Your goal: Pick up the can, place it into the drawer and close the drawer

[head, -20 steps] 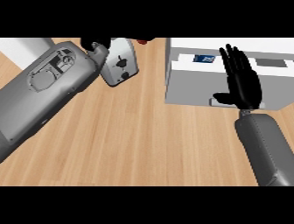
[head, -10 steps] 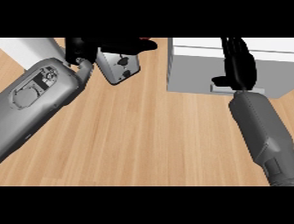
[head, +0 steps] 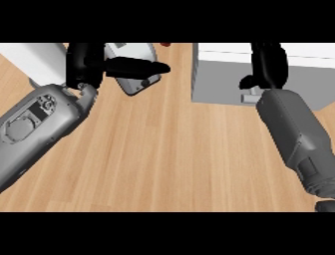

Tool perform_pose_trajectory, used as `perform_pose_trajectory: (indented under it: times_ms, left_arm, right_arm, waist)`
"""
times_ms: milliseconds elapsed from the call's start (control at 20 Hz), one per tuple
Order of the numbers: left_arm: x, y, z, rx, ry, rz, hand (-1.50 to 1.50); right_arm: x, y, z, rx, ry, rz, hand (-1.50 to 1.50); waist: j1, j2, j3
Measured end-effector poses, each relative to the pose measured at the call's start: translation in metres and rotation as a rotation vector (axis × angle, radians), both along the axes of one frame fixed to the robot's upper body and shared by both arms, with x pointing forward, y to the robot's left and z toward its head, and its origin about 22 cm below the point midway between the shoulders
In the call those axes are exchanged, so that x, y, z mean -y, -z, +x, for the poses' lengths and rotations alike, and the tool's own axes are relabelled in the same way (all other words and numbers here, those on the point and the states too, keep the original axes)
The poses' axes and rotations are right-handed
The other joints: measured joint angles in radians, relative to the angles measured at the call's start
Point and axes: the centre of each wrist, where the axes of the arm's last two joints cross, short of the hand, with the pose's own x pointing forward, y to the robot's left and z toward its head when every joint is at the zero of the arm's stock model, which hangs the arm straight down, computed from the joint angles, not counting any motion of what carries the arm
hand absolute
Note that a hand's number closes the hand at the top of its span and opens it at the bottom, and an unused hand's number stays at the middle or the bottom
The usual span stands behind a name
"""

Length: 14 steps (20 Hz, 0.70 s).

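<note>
The white drawer cabinet stands at the back right, and its front looks flush with the body. No can shows anywhere in the head view. My right hand rests flat against the cabinet front with straight fingers pointing away from me, just above a small handle. My left hand is raised at the back left. It is open, and its fingers stretch right across a grey appliance.
A grey, silver-faced appliance lies tilted behind my left hand. A white block fills the back left corner. A small red thing peeks in at the back edge. Wooden counter spreads between my forearms.
A second ago the drawer stood open with a blue can inside. My right hand has pushed forward against it, and the opening and the can no longer show. My left hand drew back slightly toward me and to the left.
</note>
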Motion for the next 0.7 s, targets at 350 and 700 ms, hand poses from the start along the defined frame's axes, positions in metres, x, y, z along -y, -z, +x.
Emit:
perform_pose_trajectory:
  times_ms: [350, 700]
  left_arm:
    - [-0.015, 0.011, -0.011, 0.000, 0.011, 0.010, -1.50]
    - [-0.019, 0.021, -0.017, 0.002, 0.001, 0.011, -1.50]
  right_arm:
    - [0.001, -0.009, 0.008, -0.034, 0.002, 0.008, -1.50]
    - [-0.001, -0.017, 0.013, -0.043, -0.067, 0.057, -1.50]
  waist:
    - [0.003, 0.006, 0.002]
    - [-0.005, 0.013, 0.005]
